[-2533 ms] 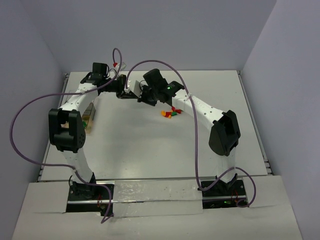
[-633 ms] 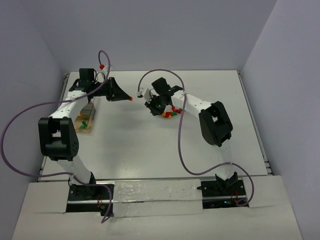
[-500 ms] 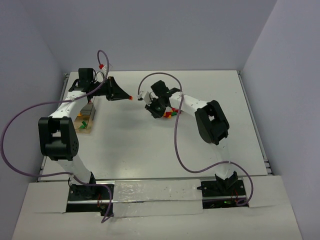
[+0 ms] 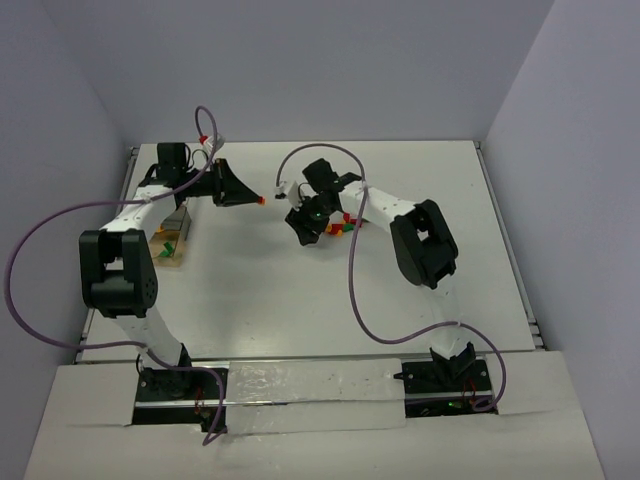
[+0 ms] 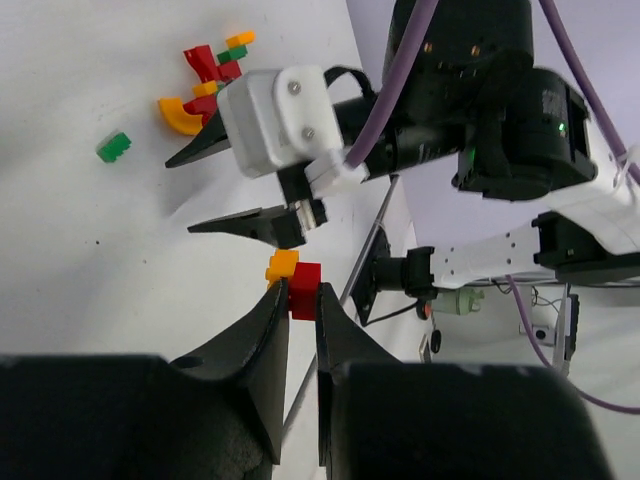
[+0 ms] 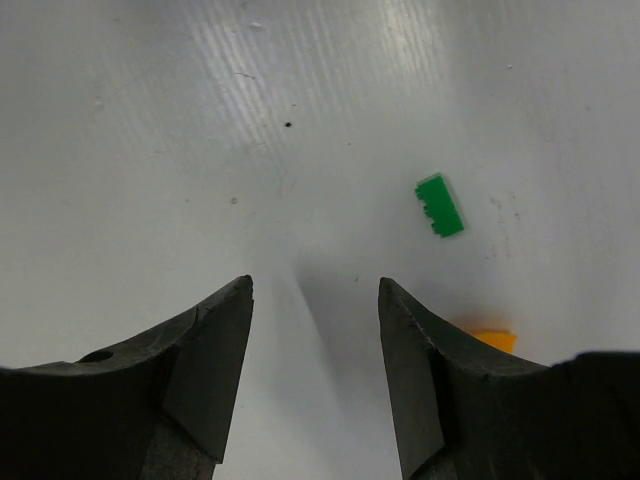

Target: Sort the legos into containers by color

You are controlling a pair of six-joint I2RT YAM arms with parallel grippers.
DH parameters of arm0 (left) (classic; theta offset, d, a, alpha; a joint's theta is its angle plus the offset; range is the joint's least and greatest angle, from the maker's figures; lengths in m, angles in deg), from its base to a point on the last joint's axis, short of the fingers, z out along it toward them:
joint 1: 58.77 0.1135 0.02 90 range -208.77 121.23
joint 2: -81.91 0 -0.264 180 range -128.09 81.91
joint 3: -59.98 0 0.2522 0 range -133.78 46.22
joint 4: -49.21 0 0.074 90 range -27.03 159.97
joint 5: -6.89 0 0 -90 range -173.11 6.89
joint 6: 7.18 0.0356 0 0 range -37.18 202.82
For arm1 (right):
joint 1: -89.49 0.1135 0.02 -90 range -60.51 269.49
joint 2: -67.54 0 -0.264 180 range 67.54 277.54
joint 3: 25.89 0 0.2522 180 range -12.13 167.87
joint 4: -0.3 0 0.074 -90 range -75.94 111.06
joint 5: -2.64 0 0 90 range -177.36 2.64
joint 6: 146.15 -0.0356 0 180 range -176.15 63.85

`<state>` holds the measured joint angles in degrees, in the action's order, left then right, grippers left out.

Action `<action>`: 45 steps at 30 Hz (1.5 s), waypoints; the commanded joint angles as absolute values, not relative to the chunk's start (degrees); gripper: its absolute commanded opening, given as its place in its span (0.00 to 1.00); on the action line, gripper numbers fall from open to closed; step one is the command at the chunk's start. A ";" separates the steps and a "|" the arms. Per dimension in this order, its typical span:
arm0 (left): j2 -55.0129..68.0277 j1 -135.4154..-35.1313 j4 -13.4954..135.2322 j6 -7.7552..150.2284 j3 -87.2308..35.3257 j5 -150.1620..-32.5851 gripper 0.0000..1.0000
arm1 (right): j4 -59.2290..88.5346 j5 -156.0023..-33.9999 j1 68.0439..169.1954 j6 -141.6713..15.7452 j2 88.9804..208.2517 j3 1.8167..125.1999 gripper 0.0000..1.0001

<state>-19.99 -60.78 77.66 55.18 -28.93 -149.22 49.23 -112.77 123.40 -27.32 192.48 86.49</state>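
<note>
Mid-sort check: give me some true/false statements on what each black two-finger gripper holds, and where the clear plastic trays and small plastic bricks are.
1. The left gripper is shut on a red brick with an orange-yellow brick against it. True.
2. The right gripper holds a green brick. False: it is open and empty; that brick lies on the white table beyond its fingertips.
3. The clear tray row sits on the table's right side. False: it is on the left side.
4. Loose bricks lie near the right gripper. True.
</note>
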 commanded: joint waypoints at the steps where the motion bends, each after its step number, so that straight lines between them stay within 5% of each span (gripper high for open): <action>1: -17.89 -60.14 70.69 57.97 -27.14 -155.21 0.00 | 53.84 -125.13 119.13 -29.64 187.72 93.51 0.61; 11: -14.85 -60.18 64.64 66.56 -25.85 -161.42 0.00 | 64.94 -146.77 114.72 -28.82 187.77 106.79 0.69; 19: -12.36 -62.43 63.76 70.31 -25.77 -160.95 0.00 | 62.94 -154.70 115.13 -33.97 187.73 106.50 0.55; 45: -12.11 -67.90 56.06 62.22 -25.86 -161.77 0.00 | 53.62 -160.85 117.18 -43.76 187.59 106.78 0.52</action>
